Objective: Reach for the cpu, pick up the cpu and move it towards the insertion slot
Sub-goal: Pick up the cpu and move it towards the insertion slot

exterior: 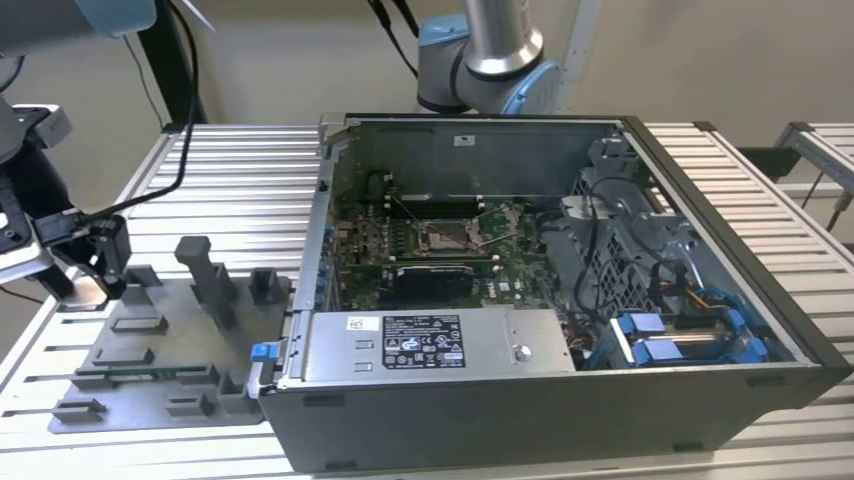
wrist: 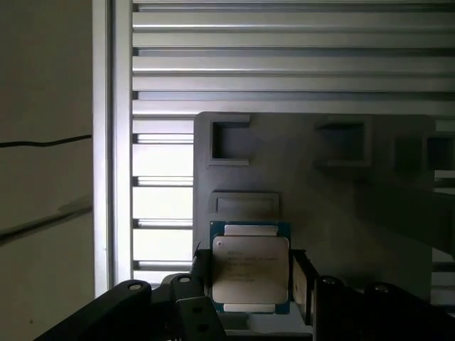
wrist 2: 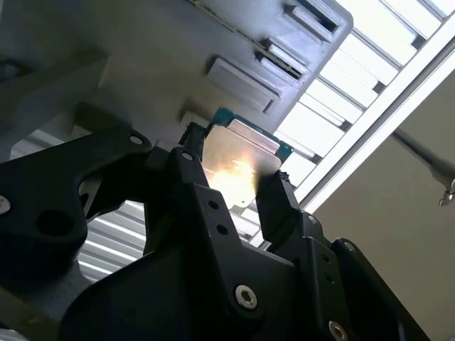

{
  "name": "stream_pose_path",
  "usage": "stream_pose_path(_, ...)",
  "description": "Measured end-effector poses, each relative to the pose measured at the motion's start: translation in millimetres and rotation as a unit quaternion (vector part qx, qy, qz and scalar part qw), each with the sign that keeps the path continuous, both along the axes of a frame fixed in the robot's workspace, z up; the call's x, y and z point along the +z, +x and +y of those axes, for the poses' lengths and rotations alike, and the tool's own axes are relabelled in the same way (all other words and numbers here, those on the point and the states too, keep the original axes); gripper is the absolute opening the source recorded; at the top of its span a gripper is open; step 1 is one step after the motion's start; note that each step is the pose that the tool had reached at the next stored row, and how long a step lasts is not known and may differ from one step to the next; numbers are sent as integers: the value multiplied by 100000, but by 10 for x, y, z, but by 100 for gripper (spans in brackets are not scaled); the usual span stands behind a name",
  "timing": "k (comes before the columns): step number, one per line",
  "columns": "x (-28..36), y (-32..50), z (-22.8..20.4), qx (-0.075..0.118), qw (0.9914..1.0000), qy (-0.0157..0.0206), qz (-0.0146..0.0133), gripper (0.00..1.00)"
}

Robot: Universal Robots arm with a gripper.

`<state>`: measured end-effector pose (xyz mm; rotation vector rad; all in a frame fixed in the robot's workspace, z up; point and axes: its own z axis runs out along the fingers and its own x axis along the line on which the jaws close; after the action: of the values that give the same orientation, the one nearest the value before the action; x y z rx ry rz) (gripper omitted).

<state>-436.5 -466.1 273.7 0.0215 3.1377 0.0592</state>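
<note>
Black two-finger gripper (wrist 2: 234, 177), nearest the lens in both wrist views: jaws pinch small flat pale-silver square cpu (wrist: 250, 271) by opp. edges, at grey plastic fixture plate (wrist: 320, 185). We judge pick-up in hand, carry not yet begun. Shiny metal-framed insertion slot (exterior: 447, 236) sits well apart, inside dark open computer case (exterior: 561, 400). Next move, we reckon, needs lift clear of case wall, cpu level.

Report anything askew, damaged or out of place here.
Nothing stands out. The cpu sits square in the gripper over the grey fixture plate, and the insertion slot in the open computer case shows nothing amiss.
</note>
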Motion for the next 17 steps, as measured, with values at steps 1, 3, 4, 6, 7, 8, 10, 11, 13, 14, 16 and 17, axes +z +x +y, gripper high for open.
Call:
stream_pose_path(1, 15, 0, 0, 0, 100000, 0, 2, 0)
stream_pose_path(3, 43, 0, 0, -3, 100000, 0, 4, 0)
stream_pose_path(4, 57, 0, 0, 0, 100000, 1, 2, 0)
stream_pose_path(6, 73, 0, 0, 0, 100000, 3, -2, 0)
stream_pose_path(7, 73, 0, 0, -1, 100000, 10, -12, 0)
stream_pose_path(8, 73, 0, 0, 0, 100000, 10, -12, 0)
stream_pose_path(10, 76, 0, 0, 1, 100000, 0, 0, 0)
stream_pose_path(11, 76, 0, 0, 1, 100000, 1, 2, 0)
stream_pose_path(13, 80, 0, 0, -1, 100000, 1, 1, 0)
stream_pose_path(14, 80, 0, 0, -2, 100000, 1, 0, 0)
stream_pose_path(16, 81, 0, 0, -1, 100000, 0, 1, 0)
stream_pose_path(17, 81, 0, 0, -1, 100000, 1, 1, 0)
